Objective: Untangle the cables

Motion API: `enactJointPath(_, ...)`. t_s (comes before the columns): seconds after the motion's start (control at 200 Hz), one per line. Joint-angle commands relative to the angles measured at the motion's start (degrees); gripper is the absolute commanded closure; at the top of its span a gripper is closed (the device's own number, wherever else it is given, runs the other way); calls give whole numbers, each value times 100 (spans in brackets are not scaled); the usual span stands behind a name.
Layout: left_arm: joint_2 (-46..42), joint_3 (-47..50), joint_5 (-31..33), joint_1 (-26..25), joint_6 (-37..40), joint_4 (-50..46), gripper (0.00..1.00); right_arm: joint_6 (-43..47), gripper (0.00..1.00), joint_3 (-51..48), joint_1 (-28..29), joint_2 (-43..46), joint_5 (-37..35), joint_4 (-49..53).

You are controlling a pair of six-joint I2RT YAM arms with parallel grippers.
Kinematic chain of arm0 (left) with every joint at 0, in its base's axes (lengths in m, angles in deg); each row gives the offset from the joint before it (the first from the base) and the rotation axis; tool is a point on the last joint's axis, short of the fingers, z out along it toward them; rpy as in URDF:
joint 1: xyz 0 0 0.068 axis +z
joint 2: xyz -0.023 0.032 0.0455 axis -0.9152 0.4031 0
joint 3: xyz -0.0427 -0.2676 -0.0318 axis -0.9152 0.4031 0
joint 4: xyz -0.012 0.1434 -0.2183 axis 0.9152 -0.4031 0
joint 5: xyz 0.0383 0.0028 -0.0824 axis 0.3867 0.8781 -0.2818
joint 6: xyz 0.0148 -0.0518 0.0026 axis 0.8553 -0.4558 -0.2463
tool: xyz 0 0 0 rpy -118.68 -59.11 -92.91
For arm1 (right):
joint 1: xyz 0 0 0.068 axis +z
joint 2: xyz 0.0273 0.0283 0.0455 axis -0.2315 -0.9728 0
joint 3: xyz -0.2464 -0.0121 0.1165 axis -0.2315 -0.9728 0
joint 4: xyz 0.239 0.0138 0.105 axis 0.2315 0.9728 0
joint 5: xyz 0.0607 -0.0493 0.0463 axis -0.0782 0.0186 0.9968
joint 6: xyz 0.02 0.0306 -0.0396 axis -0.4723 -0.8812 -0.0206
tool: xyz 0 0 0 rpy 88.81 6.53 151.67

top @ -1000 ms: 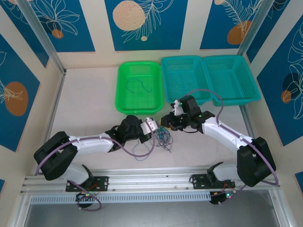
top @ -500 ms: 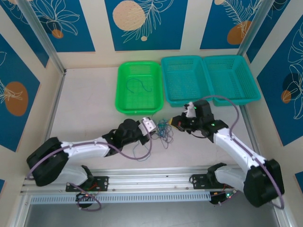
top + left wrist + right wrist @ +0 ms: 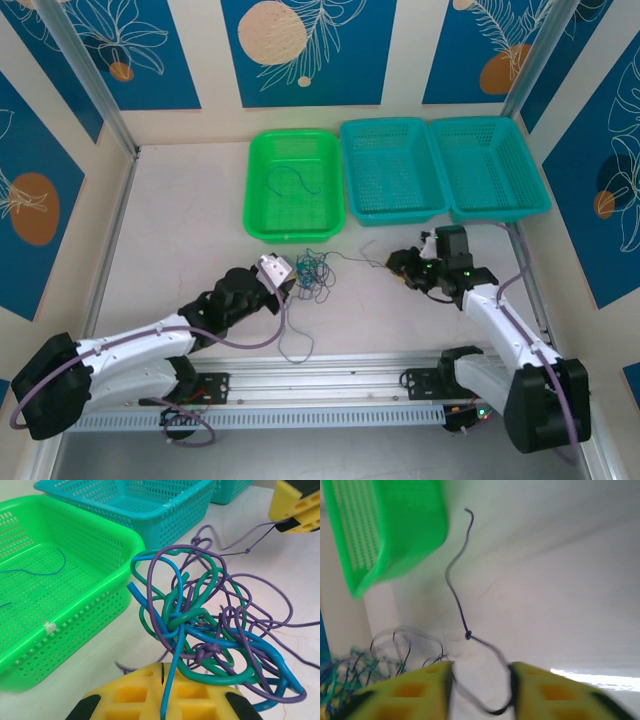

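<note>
Step, likely: teasing one strand from knot. Cables (image 3: 312, 268) sat mid-table, at 6 o'clock of green basket (image 3: 254, 180), blue strand nipped between pressed-together fingers of left gripper (image 3: 162, 672). Purple strand (image 3: 356, 258) lay along 9-to-3 axis, pointing to 3 o'clock at right gripper (image 3: 396, 264); gap between its fingers, strand looped across, grip unclear. Next: right gripper back toward 9, into knot.

Top view: bright, even overhead light, faint soft shadows, sharp focus. Left wrist view: cables (image 3: 200, 630) crisp, bottom edge slightly soft. Right wrist view: heavy blur, green basket (image 3: 385, 525) smeared, glare on worktop (image 3: 560, 605) at lower right.
</note>
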Motion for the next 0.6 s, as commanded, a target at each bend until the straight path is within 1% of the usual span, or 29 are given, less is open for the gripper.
enactJointPath(0.0, 226, -32, -511, 54, 77, 352, 100, 906, 18, 665, 1028, 231, -1044, 593)
enactJointPath(0.05, 391, -83, -662, 53, 119, 432, 100, 1062, 17, 779, 1399, 297, -1279, 564)
enactJointPath(0.15, 641, -206, -733, 54, 173, 505, 100, 1288, 16, 776, 1974, 296, -1053, 21)
enactJointPath(0.245, 743, -280, -780, 60, 185, 608, 100, 1386, 16, 721, 2389, -24, -1024, -424)
enactJointPath(0.305, 779, -308, -808, 53, 142, 675, 100, 1379, 18, 632, 2528, -294, -920, -775)
enactJointPath(0.375, 808, -343, -845, 58, 59, 725, 100, 1223, 18, 507, 2586, -636, -641, -1222)
enactJointPath(0.415, 823, -350, -876, 54, -1, 763, 100, 1160, 16, 427, 2606, -830, -405, -1544)
enactJointPath(0.51, 869, -331, -976, 54, -169, 957, 100, 1082, 12, 314, 2670, -1259, -145, -2081)
enactJointPath(0.595, 938, -293, -1063, 53, -311, 1165, 100, 899, 12, 341, 2671, -1594, 97, -2446)
